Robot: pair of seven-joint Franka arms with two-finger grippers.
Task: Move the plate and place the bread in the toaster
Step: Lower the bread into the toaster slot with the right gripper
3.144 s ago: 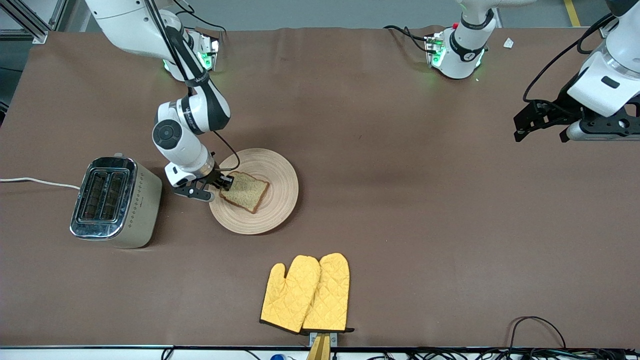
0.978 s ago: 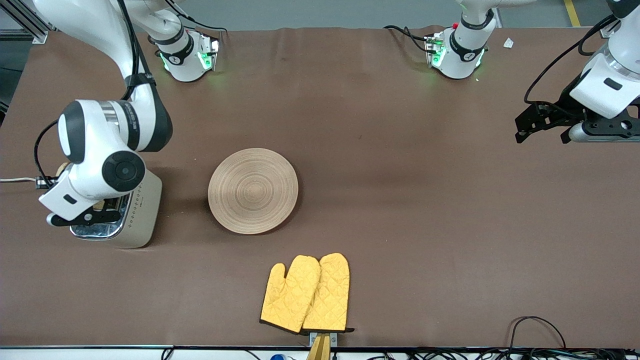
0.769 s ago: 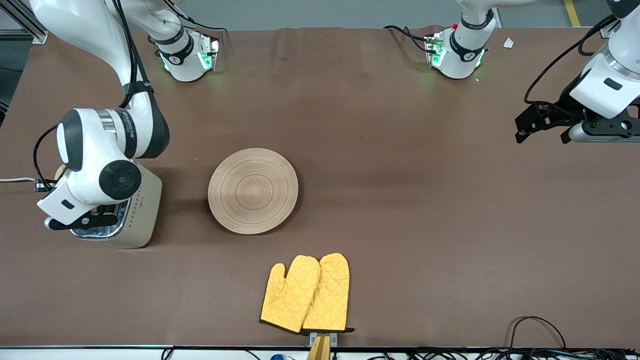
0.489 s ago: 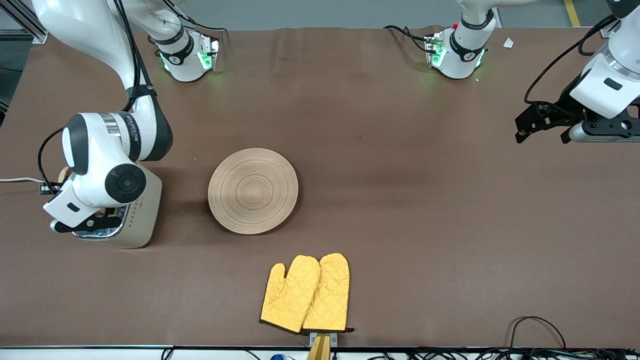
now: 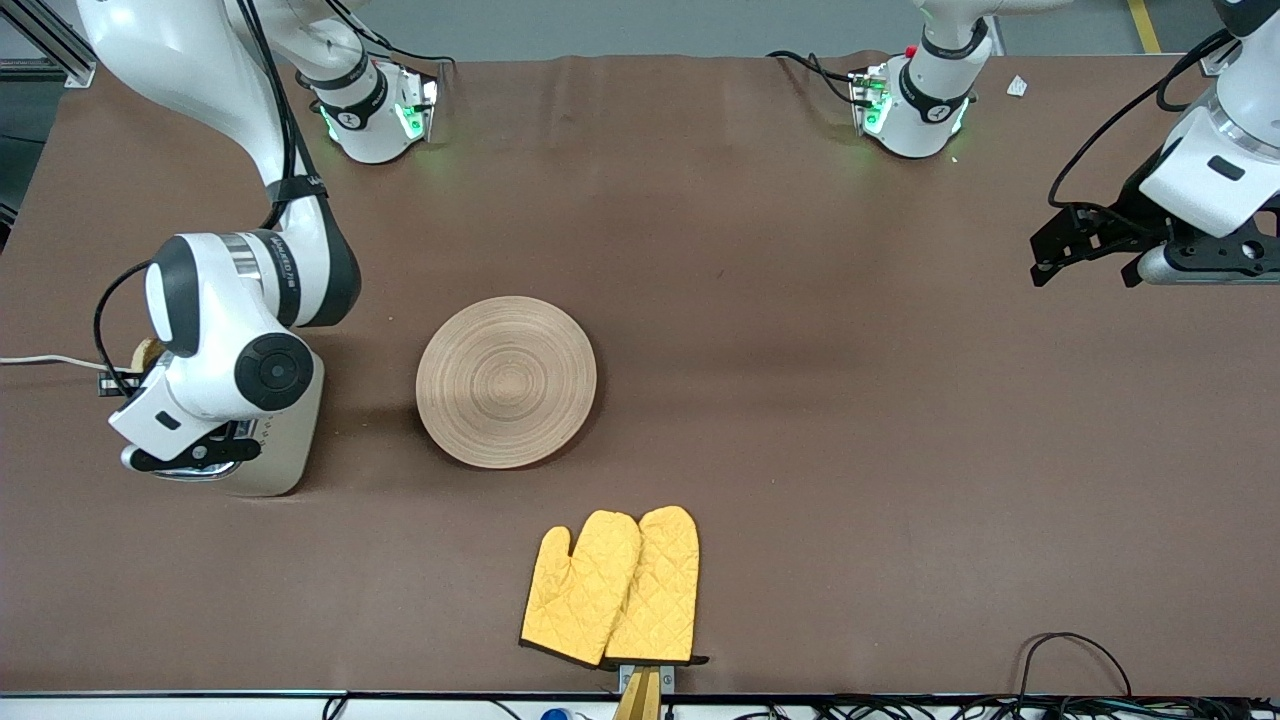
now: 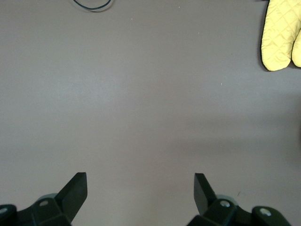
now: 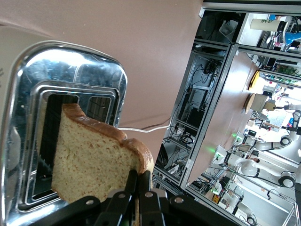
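Observation:
My right gripper (image 5: 125, 375) hangs over the toaster (image 5: 290, 450) at the right arm's end of the table and hides most of it. It is shut on the crust of the bread (image 7: 94, 160), as the right wrist view (image 7: 139, 181) shows. The slice stands upright over a slot in the toaster's chrome top (image 7: 28, 84). A corner of the bread (image 5: 148, 352) shows beside the wrist. The wooden plate (image 5: 506, 381) lies bare mid-table beside the toaster. My left gripper (image 5: 1085, 262) waits, open and empty, above bare table at the left arm's end (image 6: 139, 176).
A pair of yellow oven mitts (image 5: 615, 590) lies near the table's front edge, nearer the camera than the plate; it also shows in the left wrist view (image 6: 281, 33). The toaster's white cord (image 5: 50, 360) runs off the table's end. Cables lie along the front edge.
My right gripper lifted the bread off the plate and carried it over the toaster. In the last half second it shifted slightly toward the plate. The left arm has not moved.

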